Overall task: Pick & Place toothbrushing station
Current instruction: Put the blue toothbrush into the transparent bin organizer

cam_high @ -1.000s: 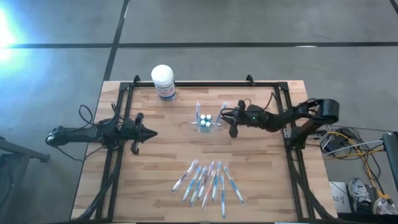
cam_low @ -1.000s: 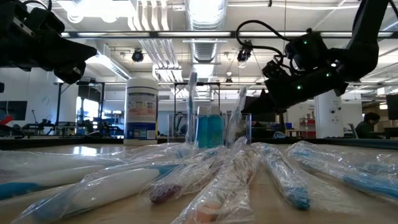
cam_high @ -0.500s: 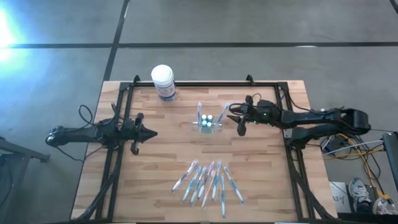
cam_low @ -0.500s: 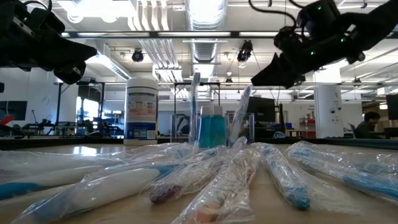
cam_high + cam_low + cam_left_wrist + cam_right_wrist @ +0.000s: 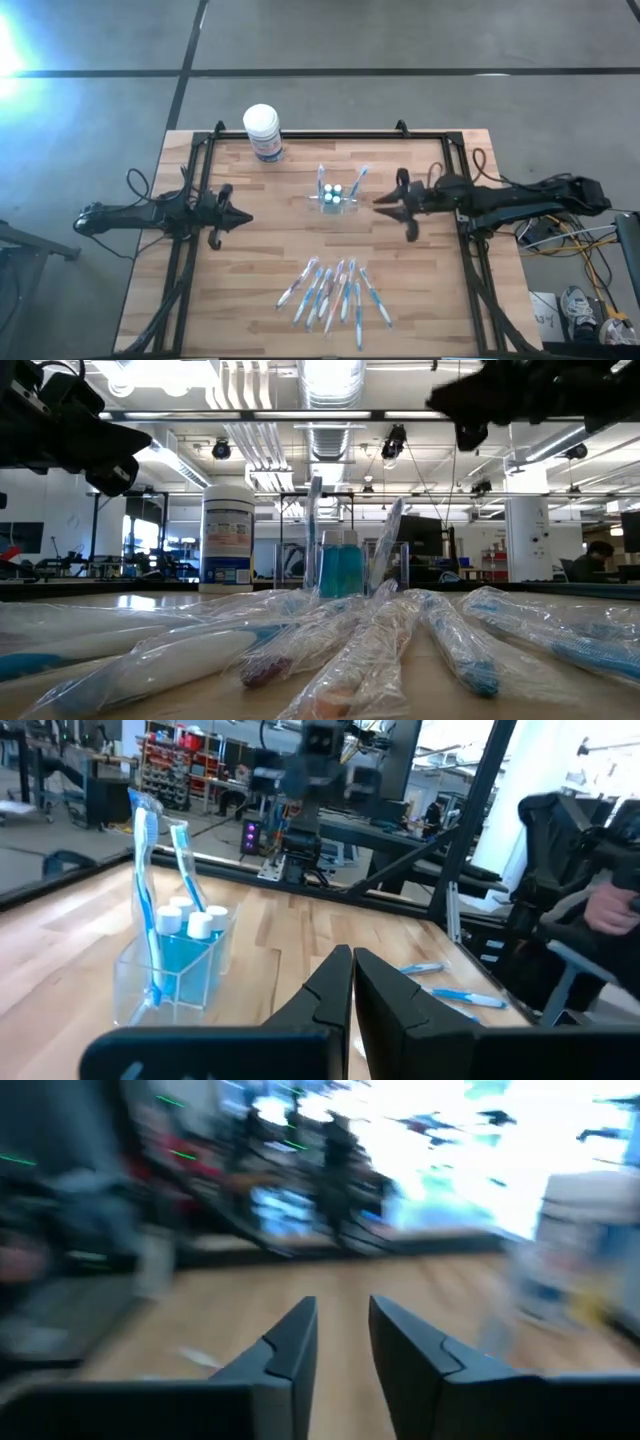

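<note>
Right wrist view is smeared with blur: the white tub (image 5: 590, 1240) is only a pale shape at the edge, its label unreadable. In the low view the right end effector (image 5: 470, 405) is cut off by the top edge. The wrapped toothbrushes (image 5: 330, 650) up close are blurred, and they hide the toothbrushing station (image 5: 345, 568) base.

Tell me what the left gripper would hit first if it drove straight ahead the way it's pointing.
Probably the toothbrushing station: the left gripper, shut, points across the table toward it, though its line may pass just beside the holder. Beyond that comes the right gripper.
</note>
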{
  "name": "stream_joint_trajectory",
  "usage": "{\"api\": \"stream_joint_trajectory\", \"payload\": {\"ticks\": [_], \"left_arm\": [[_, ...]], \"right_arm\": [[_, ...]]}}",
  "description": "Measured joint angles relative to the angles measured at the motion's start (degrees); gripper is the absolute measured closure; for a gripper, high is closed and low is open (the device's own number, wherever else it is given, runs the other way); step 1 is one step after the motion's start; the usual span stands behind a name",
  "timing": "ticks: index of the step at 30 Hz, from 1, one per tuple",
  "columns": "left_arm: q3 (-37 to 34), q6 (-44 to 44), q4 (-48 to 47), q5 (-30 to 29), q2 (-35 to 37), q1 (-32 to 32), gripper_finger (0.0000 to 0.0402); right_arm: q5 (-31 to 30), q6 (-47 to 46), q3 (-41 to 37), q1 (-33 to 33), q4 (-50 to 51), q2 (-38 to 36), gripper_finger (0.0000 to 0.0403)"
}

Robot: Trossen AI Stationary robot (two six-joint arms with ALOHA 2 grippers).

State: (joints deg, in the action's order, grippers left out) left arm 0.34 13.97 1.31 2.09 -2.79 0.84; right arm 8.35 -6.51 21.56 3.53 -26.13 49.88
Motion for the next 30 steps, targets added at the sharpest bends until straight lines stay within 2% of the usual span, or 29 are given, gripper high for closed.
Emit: {"api": "stream_joint_trajectory", "payload": {"ticks": [2, 4, 7, 10, 13, 15, 22, 30], "left_arm": [[0.0, 3.14, 0.01, 0.0, 0.0, 0.0, 0.0383], [0.02, 4.72, 0.0, 0.01, 0.0, 0.0, 0.0386], [0.44, 3.96, -0.77, -0.02, -0.08, 0.0, 0.0389], [0.83, 1.55, -1.32, 0.24, -0.09, 0.0, 0.039], [0.93, -0.83, -1.41, 1.8, -0.09, -0.01, 0.039], [1.01, -1.0, -1.67, 1.95, -0.09, 0.0, 0.039], [2.73, -1.89, -5.7, -5.7, -0.09, -0.04, 0.039], [4.44, -3.65, -6.79, -6.16, -0.09, -0.07, 0.0397]], "right_arm": [[6.47, -1.85, -0.02, -0.07, -1.92, -1.73, 0.0333], [9.13, -2.47, -0.08, -0.05, -2.55, -4.02, 0.0349], [9.36, -2.11, -0.77, 2.15, -1.36, -8.5, 0.0371], [9.51, -1.71, -1.12, 6.65, 3.92, -13.58, 0.039], [10.02, -0.81, -1.68, 11.36, 12.22, -18.03, 0.0394], [10.18, -0.89, -3.17, 13.32, 13.91, -20.28, 0.0394], [11.2, -2.89, -9.69, 13.63, 10.63, -27.34, 0.0394], [8.71, -3.38, -15.82, 13.59, 10.95, -35.83, 0.0394]]}}
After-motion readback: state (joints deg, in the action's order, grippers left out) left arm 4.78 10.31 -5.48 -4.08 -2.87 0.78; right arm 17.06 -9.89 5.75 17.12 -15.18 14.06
